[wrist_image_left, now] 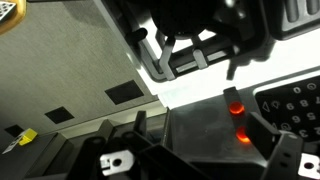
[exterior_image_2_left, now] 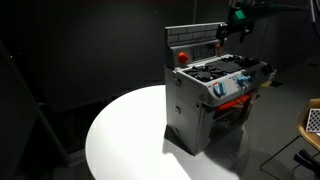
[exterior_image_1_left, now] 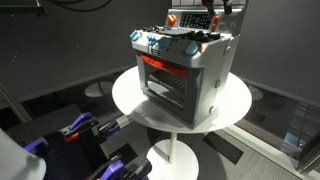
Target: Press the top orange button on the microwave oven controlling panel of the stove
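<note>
The top one of two small orange buttons (wrist_image_left: 233, 105), likely stiff-sprung, sits on the stove's (exterior_image_1_left: 185, 70) upright rear panel (exterior_image_2_left: 195, 40) atop the tabletop (exterior_image_1_left: 130, 95); press its centre squarely. Fingers (exterior_image_2_left: 230, 28) hover above the panel; their spacing cannot be told.

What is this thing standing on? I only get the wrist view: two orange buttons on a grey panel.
Observer: They belong to a toy stove, which stands on a round white table.
Operator: And where is the claw?
Observer: In an exterior view the claw hangs at the stove's upright back panel, near one end of it. I cannot tell whether it touches.
</note>
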You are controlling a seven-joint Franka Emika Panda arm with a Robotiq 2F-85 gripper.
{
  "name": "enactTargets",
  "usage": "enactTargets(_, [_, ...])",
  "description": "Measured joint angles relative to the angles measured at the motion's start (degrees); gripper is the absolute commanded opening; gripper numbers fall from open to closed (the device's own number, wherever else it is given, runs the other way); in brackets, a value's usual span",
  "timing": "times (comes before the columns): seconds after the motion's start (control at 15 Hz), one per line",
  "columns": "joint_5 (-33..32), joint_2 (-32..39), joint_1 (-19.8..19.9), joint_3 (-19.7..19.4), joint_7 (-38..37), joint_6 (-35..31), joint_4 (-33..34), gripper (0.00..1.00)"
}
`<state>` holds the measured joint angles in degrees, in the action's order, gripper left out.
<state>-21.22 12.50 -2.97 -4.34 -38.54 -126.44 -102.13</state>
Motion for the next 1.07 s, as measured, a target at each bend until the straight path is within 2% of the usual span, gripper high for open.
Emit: enactTargets(1.07, [-0.02,1.30,0.03,-0.81,-0.04,0.00,0.70,1.00])
